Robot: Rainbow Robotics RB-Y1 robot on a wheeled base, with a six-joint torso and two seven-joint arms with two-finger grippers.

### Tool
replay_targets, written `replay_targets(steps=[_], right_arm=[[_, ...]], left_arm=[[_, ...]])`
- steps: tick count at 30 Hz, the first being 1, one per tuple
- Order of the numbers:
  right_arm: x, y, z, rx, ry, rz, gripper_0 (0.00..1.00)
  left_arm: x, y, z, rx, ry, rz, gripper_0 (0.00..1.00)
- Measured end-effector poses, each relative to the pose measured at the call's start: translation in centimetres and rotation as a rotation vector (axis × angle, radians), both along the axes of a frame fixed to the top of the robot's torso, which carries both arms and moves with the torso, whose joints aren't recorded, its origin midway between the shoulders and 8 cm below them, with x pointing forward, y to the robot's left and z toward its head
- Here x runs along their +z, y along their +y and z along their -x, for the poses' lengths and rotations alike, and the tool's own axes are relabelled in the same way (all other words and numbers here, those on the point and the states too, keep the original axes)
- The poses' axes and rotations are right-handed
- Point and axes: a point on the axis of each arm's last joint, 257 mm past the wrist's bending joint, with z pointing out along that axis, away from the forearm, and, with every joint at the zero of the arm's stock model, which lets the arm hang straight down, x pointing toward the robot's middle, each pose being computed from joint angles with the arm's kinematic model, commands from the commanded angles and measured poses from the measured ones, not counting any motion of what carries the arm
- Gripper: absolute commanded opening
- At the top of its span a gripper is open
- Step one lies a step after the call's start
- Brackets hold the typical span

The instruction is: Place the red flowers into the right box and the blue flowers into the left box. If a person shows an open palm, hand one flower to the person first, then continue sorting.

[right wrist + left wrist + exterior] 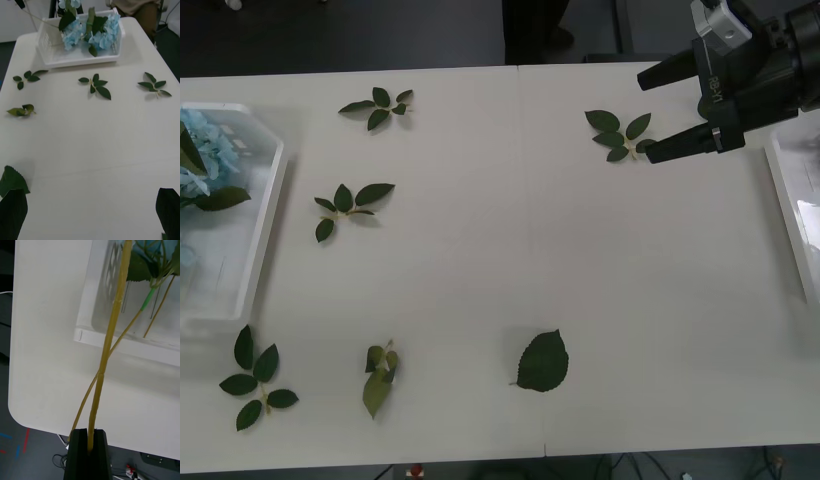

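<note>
My left gripper (89,433) is shut on a long yellow-green stem (110,341) that runs up over the rim of the left box (123,343), where pale-blue petals of the blue flowers (170,245) show. In the front view the left box (265,220) sits at the table's left edge with blue flowers (200,150) inside. My right gripper (648,117) hangs open and empty over the far right of the table, beside the right box (785,190). From the right wrist, the gripper (90,213) faces the left box (86,62) and its blue flowers (75,30). The red flowers are out of view.
Loose green leaf sprigs lie scattered on the white table: one (380,105) at the back left, one (350,200) mid-left, one (620,135) under my right gripper, two (255,385) at the front left. A single large leaf (542,360) lies near the front edge.
</note>
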Motion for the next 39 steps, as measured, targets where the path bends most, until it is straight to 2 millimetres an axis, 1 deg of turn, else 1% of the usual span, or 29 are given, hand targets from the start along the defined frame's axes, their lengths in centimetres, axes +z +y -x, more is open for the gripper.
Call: replay_targets(steps=[5, 8, 10, 13, 15, 16, 17, 18, 19, 20, 21, 22, 23, 25, 28, 30, 31, 33, 35, 38, 39], right_arm=[[-2.4, -2.2, -0.8, -0.041, -0.003, 0.107, 1.0], [-3.3, -2.8, -1.1, -0.053, -0.005, 0.144, 1.0], [-3.6, -3.1, -1.2, -0.06, -0.007, 0.157, 1.0], [-4.3, -3.5, -1.2, -0.067, 0.003, 0.165, 1.0], [-4.9, -3.7, -1.0, -0.07, 0.016, 0.166, 1.0], [-5.2, -3.8, -0.9, -0.072, 0.022, 0.166, 1.0], [-5.5, -3.9, -0.8, -0.074, 0.028, 0.166, 1.0], [-5.7, -3.9, -0.7, -0.075, 0.032, 0.166, 1.0], [-5.8, -4.0, -0.6, -0.075, 0.036, 0.164, 1.0], [-5.9, -3.9, -0.6, -0.074, 0.039, 0.161, 1.0], [-5.9, -3.9, -0.5, -0.072, 0.043, 0.157, 1.0], [-5.8, -3.8, -0.4, -0.07, 0.046, 0.152, 1.0], [-5.7, -3.6, -0.3, -0.066, 0.05, 0.144, 1.0], [-5.5, -3.3, 0.1, -0.057, 0.06, 0.124, 1.0], [-5.2, -2.6, 0.7, -0.042, 0.083, 0.084, 1.0], [-5.1, -2.3, 1.0, -0.038, 0.094, 0.063, 1.0], [-5.1, -2.3, 1.0, -0.04, 0.096, 0.054, 1.0], [-5.2, -2.2, 1.0, -0.046, 0.1, 0.04, 1.0], [-5.5, -2.3, 1.0, -0.054, 0.106, 0.036, 1.0], [-6.0, -2.5, 0.9, -0.067, 0.114, 0.028, 1.0], [-6.2, -2.5, 0.9, -0.071, 0.116, 0.026, 1.0]], left_arm=[[-2.2, -1.0, 0.2, -0.029, 0.046, -0.002, 0.01], [-2.7, -1.4, -0.2, -0.042, 0.051, -0.005, 0.06], [-2.9, -1.5, -0.6, -0.048, 0.049, -0.013, 0.12], [-3.1, -1.6, -1.1, -0.059, 0.047, -0.027, 0.17], [-3.4, -1.7, -1.5, -0.068, 0.047, -0.04, 0.3], [-3.5, -1.7, -1.6, -0.073, 0.05, -0.05, 0.42], [-3.6, -1.7, -1.8, -0.078, 0.054, -0.061, 0.5], [-3.7, -1.6, -2.0, -0.084, 0.057, -0.071, 0.6], [-3.7, -1.6, -2.2, -0.088, 0.058, -0.077, 0.64], [-3.8, -1.7, -2.4, -0.092, 0.059, -0.081, 0.74], [-3.7, -1.8, -2.6, -0.095, 0.057, -0.081, 0.78], [-3.7, -1.9, -2.8, -0.097, 0.054, -0.081, 0.86], [-3.6, -1.9, -2.9, -0.099, 0.052, -0.081, 0.89], [-3.5, -2.0, -3.1, -0.103, 0.049, -0.083, 1.0], [-3.3, -2.3, -3.4, -0.144, 0.05, -0.104, 1.0], [-2.7, -3.0, -4.0, -0.201, 0.044, -0.13, 1.0], [-2.3, -3.7, -4.4, -0.233, 0.036, -0.143, 1.0], [-1.2, -5.5, -5.1, -0.29, 0.02, -0.158, 1.0], [0.3, -7.8, -5.5, -0.359, 0.0, -0.179, 1.0], [2.1, -11.2, -5.4, -0.434, -0.041, -0.167, 1.0], [2.4, -12.1, -5.2, -0.449, -0.051, -0.153, 1.0]])
